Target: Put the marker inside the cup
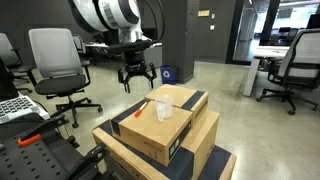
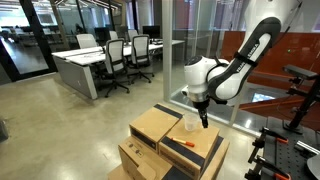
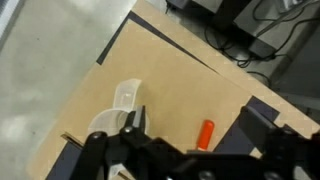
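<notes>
In the wrist view, farthest left is the pale, smooth floor [image 3: 40, 70]. Next comes the matt tan top of a cardboard box [image 3: 180, 80]. The cup [image 3: 118, 105] stands on this box, mouth up. It is clear, thin-walled plastic with a slight taper.

To the right of the cup, near it but not touching, the marker [image 3: 205, 133] lies flat on the cardboard. It is a short, round, red-orange stick. Its long axis runs almost up and down in that view, and its lower end is hidden behind the dark body of the wrist.

The tool [image 1: 137, 78] hangs above the box, well clear of it, with its jaws apart and nothing between them. Judging from the wrist view, the marker lies almost straight below the tool, and the cup is off to the left.

The jaws appear to close from side to side, which would be across the marker's thin width, so a plain descent probably needs little turning. The smooth stick may roll when nudged, and the light cup looks easy to tip.
</notes>
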You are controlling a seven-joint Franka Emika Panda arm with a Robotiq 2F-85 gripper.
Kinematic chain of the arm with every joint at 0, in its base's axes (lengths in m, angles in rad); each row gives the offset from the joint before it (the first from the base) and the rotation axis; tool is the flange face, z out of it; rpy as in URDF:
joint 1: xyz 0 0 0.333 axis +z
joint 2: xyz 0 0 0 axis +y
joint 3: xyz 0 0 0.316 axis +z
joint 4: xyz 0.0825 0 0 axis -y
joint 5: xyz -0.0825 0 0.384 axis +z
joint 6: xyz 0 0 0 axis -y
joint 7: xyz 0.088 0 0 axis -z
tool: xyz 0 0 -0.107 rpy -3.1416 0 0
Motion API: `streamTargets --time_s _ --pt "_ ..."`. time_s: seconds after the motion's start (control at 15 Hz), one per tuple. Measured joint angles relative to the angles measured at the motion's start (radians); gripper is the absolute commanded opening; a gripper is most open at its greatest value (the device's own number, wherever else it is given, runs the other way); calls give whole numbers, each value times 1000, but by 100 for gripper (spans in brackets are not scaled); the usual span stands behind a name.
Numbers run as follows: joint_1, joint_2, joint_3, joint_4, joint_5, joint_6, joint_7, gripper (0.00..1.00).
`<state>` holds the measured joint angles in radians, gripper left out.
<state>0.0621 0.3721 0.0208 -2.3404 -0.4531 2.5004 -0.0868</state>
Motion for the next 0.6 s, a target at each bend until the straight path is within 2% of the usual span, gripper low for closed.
streamTargets --time_s 0.33,0.6 --pt "42 44 -25 22 -62 115 65 100" --pt "83 68 -53 41 -96 149 108 100"
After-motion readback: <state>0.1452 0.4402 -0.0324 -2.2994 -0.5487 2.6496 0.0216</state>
